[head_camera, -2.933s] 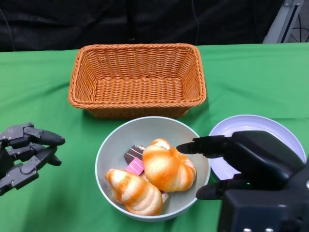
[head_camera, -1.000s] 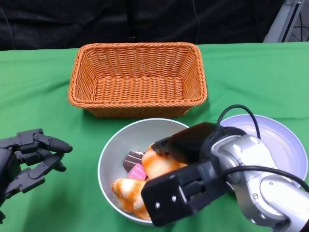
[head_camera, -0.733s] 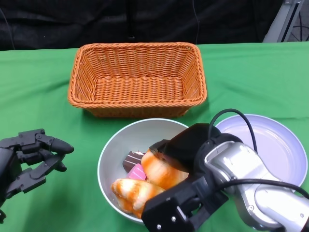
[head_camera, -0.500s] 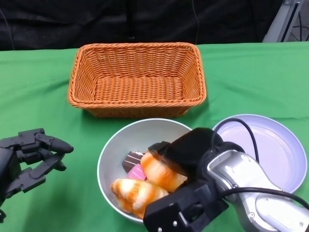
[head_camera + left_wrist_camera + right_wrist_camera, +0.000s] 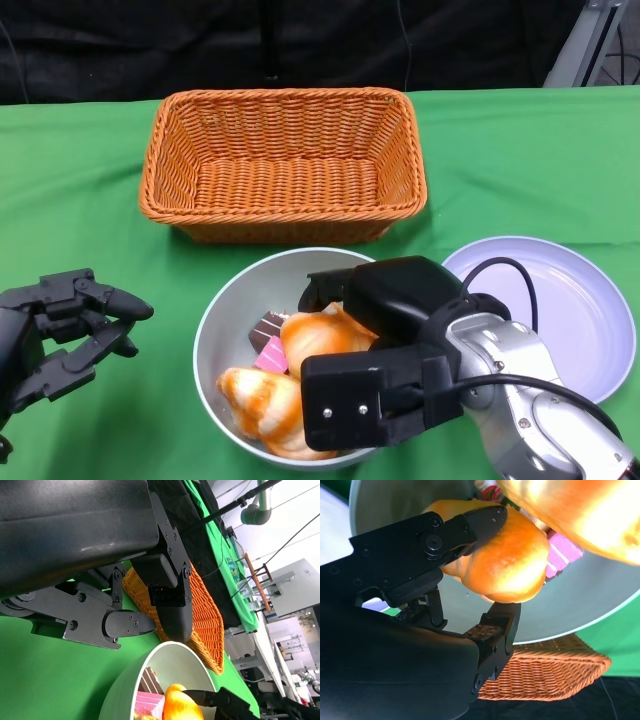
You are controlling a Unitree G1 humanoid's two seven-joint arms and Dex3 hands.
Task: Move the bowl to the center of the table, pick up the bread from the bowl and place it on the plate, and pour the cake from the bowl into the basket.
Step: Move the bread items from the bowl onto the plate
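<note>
My right hand [image 5: 385,330] is gripping one bread roll [image 5: 505,555] inside the bowl [image 5: 215,330], fingers [image 5: 470,522] clamped around it. Left hand [image 5: 60,330] is hovering beside the bowl, fingers mostly closed, holding nothing. Plate [image 5: 585,300] is sitting right of the bowl.

The wicker basket [image 5: 283,165] is orange-brown. The bowl [image 5: 225,315] is pale grey-green. The bread rolls [image 5: 325,337] are golden orange with white stripes. The cake pieces [image 5: 271,340] are dark brown and pink. The plate [image 5: 570,305] is pale lilac-white, the tablecloth [image 5: 90,190] green.
</note>
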